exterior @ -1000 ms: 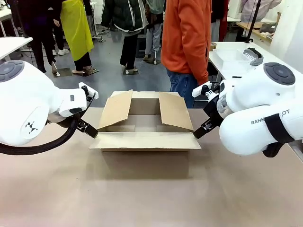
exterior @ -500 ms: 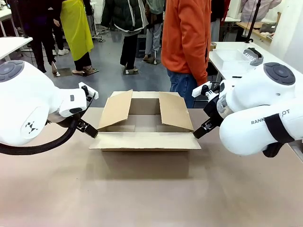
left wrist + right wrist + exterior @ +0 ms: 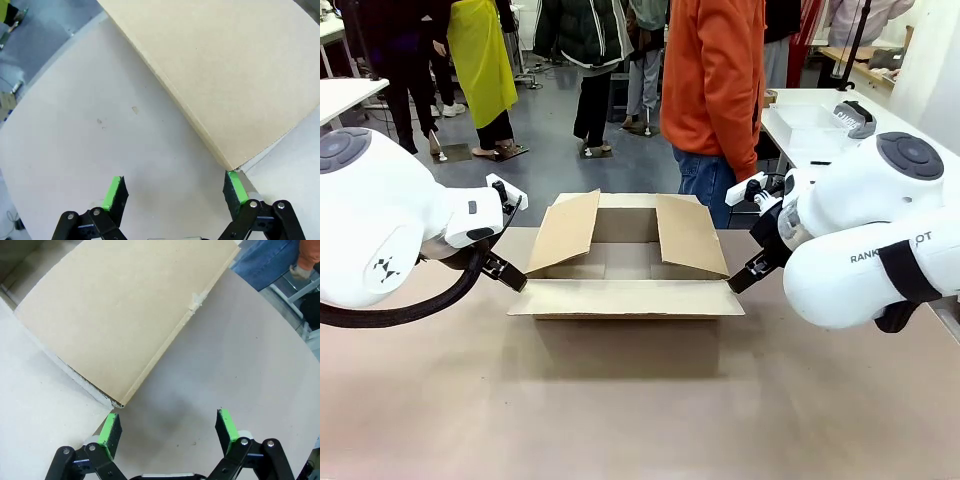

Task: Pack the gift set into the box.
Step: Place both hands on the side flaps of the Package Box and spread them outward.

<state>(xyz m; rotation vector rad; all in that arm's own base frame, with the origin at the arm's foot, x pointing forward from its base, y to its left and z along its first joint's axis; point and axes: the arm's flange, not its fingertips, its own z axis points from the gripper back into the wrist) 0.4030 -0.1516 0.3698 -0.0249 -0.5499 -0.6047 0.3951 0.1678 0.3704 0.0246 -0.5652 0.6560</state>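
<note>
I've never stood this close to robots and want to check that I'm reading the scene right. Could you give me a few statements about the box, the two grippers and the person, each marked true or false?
1. The box has its top flaps open. True.
2. The left gripper is clamped on a flap. False: its jaws stand wide apart and hold nothing. A flap corner lies just by one pad.
3. A person in an orange top stands beyond the box. True.
4. The right gripper is shut. False: it is open over the table, beside a flap corner.
5. The box stands between the two grippers. True.
</note>
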